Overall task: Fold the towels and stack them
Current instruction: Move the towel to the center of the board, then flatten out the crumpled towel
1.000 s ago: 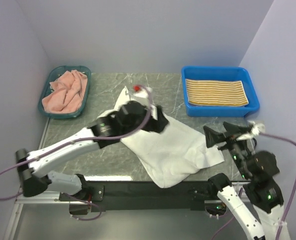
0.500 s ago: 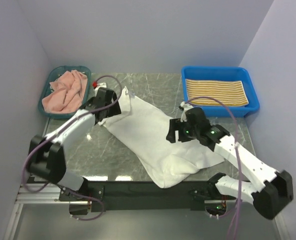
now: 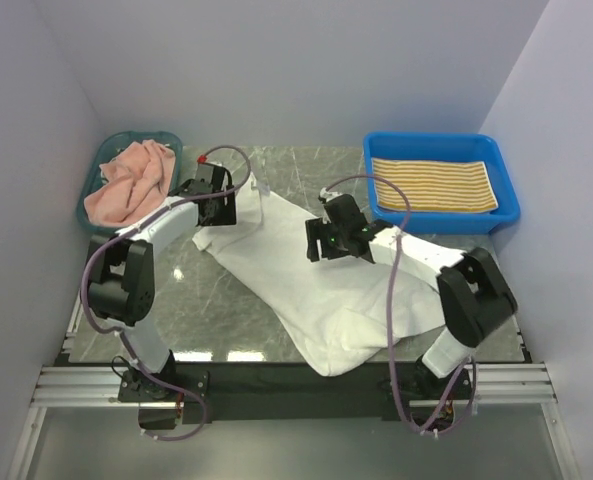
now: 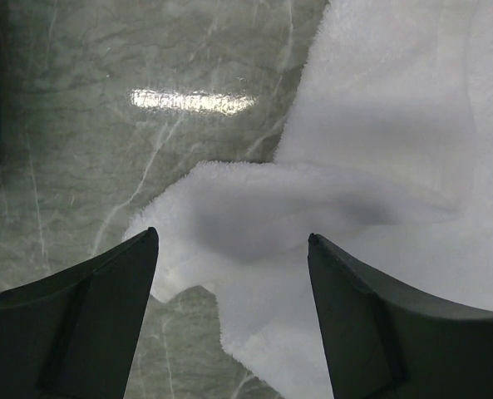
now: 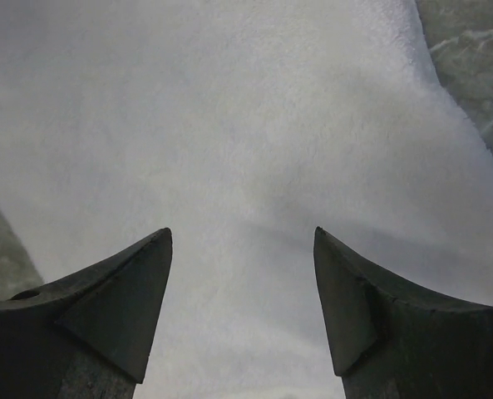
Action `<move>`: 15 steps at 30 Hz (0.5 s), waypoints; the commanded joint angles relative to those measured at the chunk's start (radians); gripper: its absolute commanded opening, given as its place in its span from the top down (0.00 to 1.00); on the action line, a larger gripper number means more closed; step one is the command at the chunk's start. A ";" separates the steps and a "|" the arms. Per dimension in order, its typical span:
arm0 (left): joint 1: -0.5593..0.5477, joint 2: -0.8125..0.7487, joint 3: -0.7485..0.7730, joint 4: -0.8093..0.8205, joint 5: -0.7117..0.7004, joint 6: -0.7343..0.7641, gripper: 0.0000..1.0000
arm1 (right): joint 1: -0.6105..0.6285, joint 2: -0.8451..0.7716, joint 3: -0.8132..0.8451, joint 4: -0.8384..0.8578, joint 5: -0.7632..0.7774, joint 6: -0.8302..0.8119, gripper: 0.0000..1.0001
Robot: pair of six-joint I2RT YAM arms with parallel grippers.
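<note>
Left gripper (image 4: 232, 235): jaws spread, above white towel (image 3: 316, 285) corner, 10 o'clock. Right gripper (image 5: 242, 232): jaws spread, above towel, 12 o'clock.

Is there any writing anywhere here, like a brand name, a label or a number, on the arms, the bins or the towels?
None can be read in any view.
The white towel, the pink towel, the yellow-striped towel, the blue tray and the green basket bear no print.
No lettering shows on the left arm or the right arm.
</note>
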 commanded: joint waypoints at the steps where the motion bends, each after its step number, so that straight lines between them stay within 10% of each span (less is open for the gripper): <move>1: -0.001 0.024 0.004 0.020 0.020 0.040 0.21 | -0.013 0.089 0.057 0.056 0.045 -0.006 0.25; 15: -0.001 0.141 0.042 -0.033 -0.046 0.023 0.26 | -0.177 0.159 -0.087 0.137 0.143 0.202 0.34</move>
